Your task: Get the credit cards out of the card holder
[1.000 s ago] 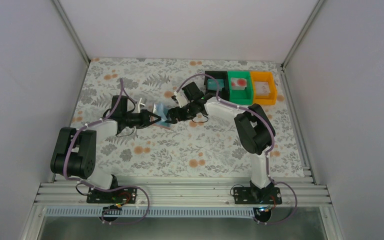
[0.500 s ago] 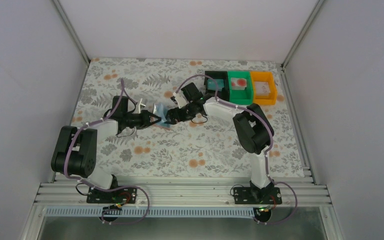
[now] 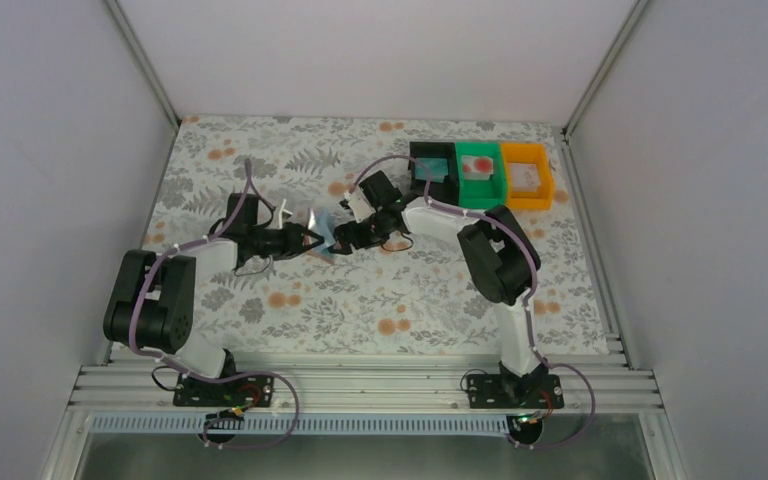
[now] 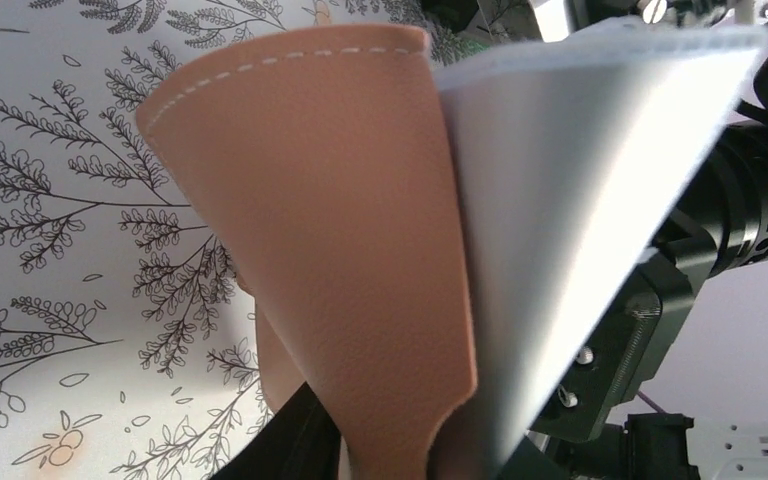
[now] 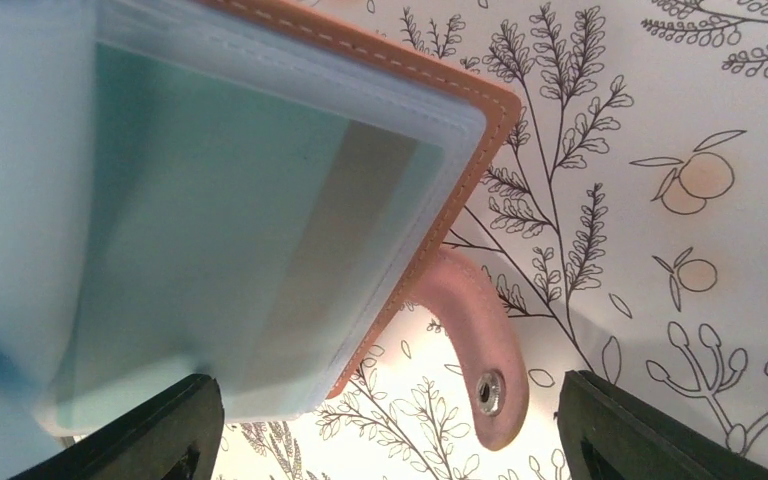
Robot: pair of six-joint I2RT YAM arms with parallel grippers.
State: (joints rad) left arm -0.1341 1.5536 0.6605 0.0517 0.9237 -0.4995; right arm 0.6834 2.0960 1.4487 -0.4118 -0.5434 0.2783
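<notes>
The card holder (image 3: 321, 231), salmon-tan outside and light blue inside, hangs spread between my two grippers at mid-table. In the left wrist view its salmon flap (image 4: 330, 200) stands mid-frame and runs down between the jaws of my left gripper (image 4: 400, 455). One black finger (image 4: 285, 445) shows with a thin pale gap beside it; the other is hidden. My right gripper (image 5: 390, 410) stands open around the holder's corner and snap strap (image 5: 475, 340). A teal credit card (image 5: 210, 200) sits in the clear pocket.
Black (image 3: 432, 158), green (image 3: 478, 185) and orange (image 3: 526, 192) bins stand in a row at the back right. A teal, a red-marked white and a whitish card lie in them. The flowered cloth (image 3: 390, 290) covers the table. Both forearms meet at the holder.
My right arm has edged left toward the holder, its elbow swinging left and uncovering more of the black bin. The holder has shifted slightly left. The left arm has hardly moved.
</notes>
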